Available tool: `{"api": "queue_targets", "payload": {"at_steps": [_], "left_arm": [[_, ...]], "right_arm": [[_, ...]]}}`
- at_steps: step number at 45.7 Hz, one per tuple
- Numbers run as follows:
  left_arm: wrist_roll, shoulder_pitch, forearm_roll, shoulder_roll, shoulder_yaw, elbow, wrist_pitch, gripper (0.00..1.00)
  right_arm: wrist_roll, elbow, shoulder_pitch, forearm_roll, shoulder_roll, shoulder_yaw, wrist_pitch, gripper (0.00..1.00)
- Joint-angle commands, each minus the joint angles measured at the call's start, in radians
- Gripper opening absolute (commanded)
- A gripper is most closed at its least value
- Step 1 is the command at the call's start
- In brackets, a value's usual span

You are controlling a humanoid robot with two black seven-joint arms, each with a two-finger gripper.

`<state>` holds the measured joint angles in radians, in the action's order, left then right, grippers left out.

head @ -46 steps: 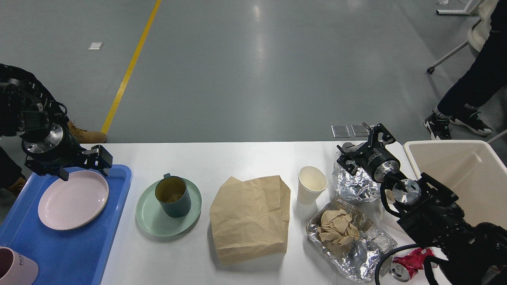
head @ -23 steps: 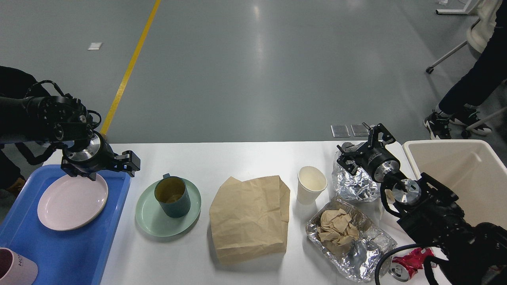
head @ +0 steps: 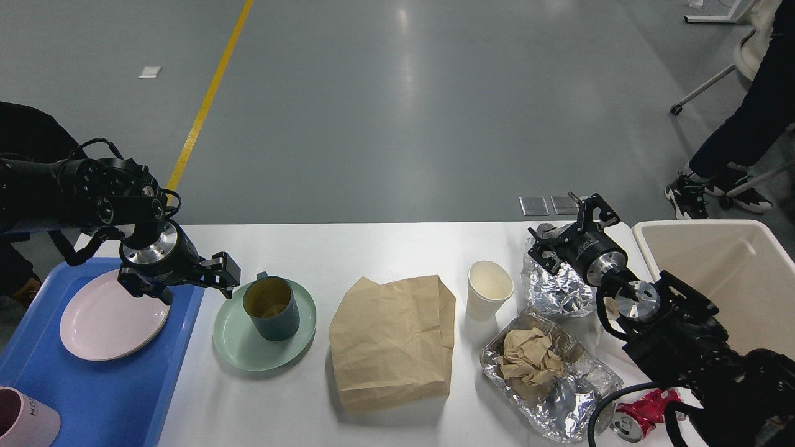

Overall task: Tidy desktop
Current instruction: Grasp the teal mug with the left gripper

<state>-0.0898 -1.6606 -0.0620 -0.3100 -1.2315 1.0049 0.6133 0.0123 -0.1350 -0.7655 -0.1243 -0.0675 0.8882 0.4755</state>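
Observation:
The white desktop [head: 385,248] carries a dark green cup [head: 271,307] on a light green plate [head: 248,351], a brown paper bag [head: 391,341], a white paper cup [head: 489,288], a crumpled foil ball [head: 559,295] and a foil tray [head: 559,403] holding crumpled brown paper [head: 528,360]. My left gripper [head: 225,274] hovers just left of the green cup; it points nearly straight down, and its two fingers are open. At the far side of the foil ball my right gripper [head: 566,220] stands open and holds nothing.
A blue tray [head: 112,397] at the left holds a pink plate [head: 112,313] and a pink cup [head: 25,419]. A beige bin [head: 702,261] stands at the right edge. A crushed red can [head: 646,413] lies near my right arm. A person's legs [head: 739,136] are beyond the table.
My left gripper has moved right, from over the pink plate in the blue tray to beside the green cup. The right arm has not moved.

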Motion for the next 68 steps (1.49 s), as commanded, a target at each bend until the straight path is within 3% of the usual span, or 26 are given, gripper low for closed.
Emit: {"api": "queue_targets", "payload": {"at_steps": [1, 12, 32, 68], "left_arm": [[0.002, 0.007, -0.074, 0.018, 0.003, -0.014, -0.003, 0.96], [0.012, 0.048, -0.232, 0.071, 0.047, -0.074, -0.004, 0.96], [-0.007, 0.15, -0.228, 0.124, 0.188, -0.144, -0.007, 0.96], [-0.005, 0.212, -0.228, 0.104, 0.187, -0.221, -0.015, 0.96]], "right_arm": [[0.0, 0.0, 0.0, 0.0, 0.0, 0.0, 0.0, 1.0], [0.0, 0.0, 0.0, 0.0, 0.0, 0.0, 0.0, 1.0], [0.0, 0.0, 0.0, 0.0, 0.0, 0.0, 0.0, 1.0], [0.0, 0.0, 0.0, 0.0, 0.0, 0.0, 0.0, 1.0]]}}
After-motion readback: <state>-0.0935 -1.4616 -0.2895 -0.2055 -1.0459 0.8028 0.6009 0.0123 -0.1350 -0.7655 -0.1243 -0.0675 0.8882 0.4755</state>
